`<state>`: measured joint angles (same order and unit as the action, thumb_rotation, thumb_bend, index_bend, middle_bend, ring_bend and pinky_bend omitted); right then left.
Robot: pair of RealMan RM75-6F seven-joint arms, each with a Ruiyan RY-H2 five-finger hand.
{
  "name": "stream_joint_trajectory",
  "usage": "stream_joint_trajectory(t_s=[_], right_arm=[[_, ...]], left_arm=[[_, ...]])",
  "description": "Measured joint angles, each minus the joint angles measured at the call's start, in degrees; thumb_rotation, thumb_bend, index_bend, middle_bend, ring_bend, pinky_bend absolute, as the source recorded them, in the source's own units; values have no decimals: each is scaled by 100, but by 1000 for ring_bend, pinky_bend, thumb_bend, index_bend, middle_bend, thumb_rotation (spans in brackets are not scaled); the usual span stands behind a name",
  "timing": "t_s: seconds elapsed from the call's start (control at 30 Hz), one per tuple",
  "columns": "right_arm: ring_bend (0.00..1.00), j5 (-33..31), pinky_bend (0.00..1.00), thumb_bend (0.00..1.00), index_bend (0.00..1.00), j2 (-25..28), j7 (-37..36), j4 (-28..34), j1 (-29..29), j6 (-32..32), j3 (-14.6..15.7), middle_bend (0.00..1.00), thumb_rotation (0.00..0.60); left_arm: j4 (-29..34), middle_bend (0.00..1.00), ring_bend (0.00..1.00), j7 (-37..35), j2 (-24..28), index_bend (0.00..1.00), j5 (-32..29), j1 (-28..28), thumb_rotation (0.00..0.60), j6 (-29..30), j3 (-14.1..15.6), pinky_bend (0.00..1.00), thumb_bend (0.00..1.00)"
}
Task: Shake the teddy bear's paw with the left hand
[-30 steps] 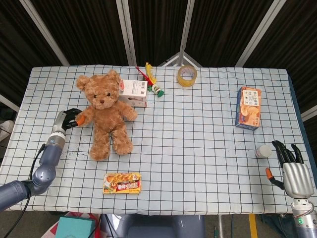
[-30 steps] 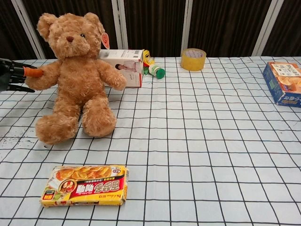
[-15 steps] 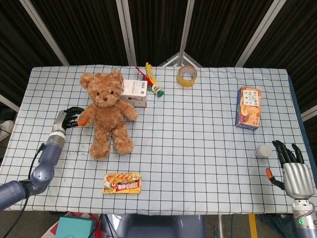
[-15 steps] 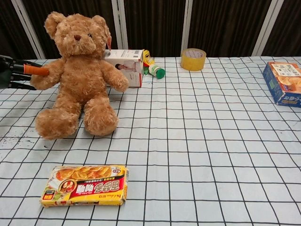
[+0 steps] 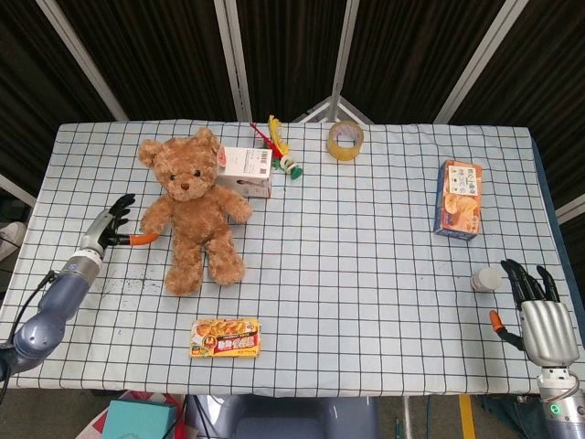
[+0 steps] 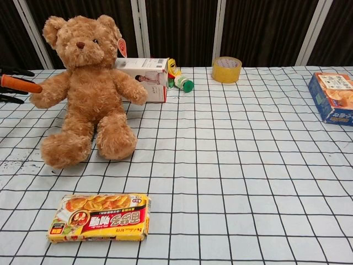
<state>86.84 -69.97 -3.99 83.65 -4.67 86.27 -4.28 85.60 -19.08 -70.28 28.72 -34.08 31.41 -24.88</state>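
The brown teddy bear (image 5: 194, 210) sits on the checked tablecloth at the left, leaning back near a white box; the chest view shows the teddy bear (image 6: 88, 88) too. Its paw (image 5: 152, 221) nearest my left hand sticks out sideways, and this paw (image 6: 45, 96) holds well above the cloth. My left hand (image 5: 112, 229) lies beside the paw with fingers spread and nothing in it. Its orange thumb (image 6: 21, 85) points at the paw, tip close to the fur. My right hand (image 5: 538, 306) hovers over the table's near right corner, fingers straight and apart.
A white box (image 5: 247, 171) stands behind the bear, with a small green bottle (image 6: 183, 84) and a yellow tape roll (image 5: 345, 139) further back. An orange snack box (image 5: 458, 198) and a small white jar (image 5: 486, 278) are at the right. A yellow food packet (image 5: 225, 337) lies near the front edge.
My left hand has let go of the paw and drawn back to the left, fingers spreading. The bear has tipped back leftward. The right hand has not moved.
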Motion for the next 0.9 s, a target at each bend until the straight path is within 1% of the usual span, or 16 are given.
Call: stream_joint_trajectory(t_s=[0.1,0.13,0.2,0.3,0.33,0.4,0.5,0.53,0.63,0.73,0.83,0.9], right_arm=[[222,10,62,367,85,-4,1,-6,5,20,1,116,600],[222,8,62,367,85,-4,2,-4,9,27,-1,116,600],[222,2,62,367,85,-2,-5,0,14,39,-8,116,600],[222,4,62,367,85,2,-24,13,23,75,-19,116,600],[222,26,62,367,85,2,-27,19,27,103,-19,116,600],[222,91,62,368,85,-2,-20,34,36,164,-11,116,600],[222,162,62,367,85,-5,1,73,53,237,4,116,600],[222,170,62,367,85,-6,6,75,51,243,3,116,600],[222,194,62,367,85,-18,16,65,49,276,-8,116,600],[222,223,62,367,85,-46,9,57,61,374,-27,116,600],[222,241,62,367,85,-77,-14,43,76,451,-53,116,600],[222,246,62,367,85,-110,-15,11,76,490,-82,116,600]], left_arm=[[349,0,0,-73,408,0,296,245,600,18,-45,45,169],[561,0,0,-106,659,0,422,395,600,42,-68,35,169],[795,0,0,-132,943,0,584,574,600,93,-88,22,169],[1224,0,0,-58,1583,0,1082,959,600,278,-38,18,177],[1361,0,0,75,1836,0,1373,1142,600,433,33,18,184],[1546,0,0,329,2131,0,1893,1435,600,820,147,18,190],[1699,0,0,622,2446,6,2872,1933,600,1741,368,18,198],[1716,0,0,676,2538,15,3256,2130,600,2144,465,18,200],[1659,0,0,726,2695,49,4081,2600,600,3084,716,18,201],[1416,0,0,659,2729,60,4633,2967,600,3791,945,18,201],[996,0,0,577,2635,60,4922,3127,600,4189,1099,18,201],[720,0,0,568,2549,60,5051,3163,600,4300,1177,18,201]])
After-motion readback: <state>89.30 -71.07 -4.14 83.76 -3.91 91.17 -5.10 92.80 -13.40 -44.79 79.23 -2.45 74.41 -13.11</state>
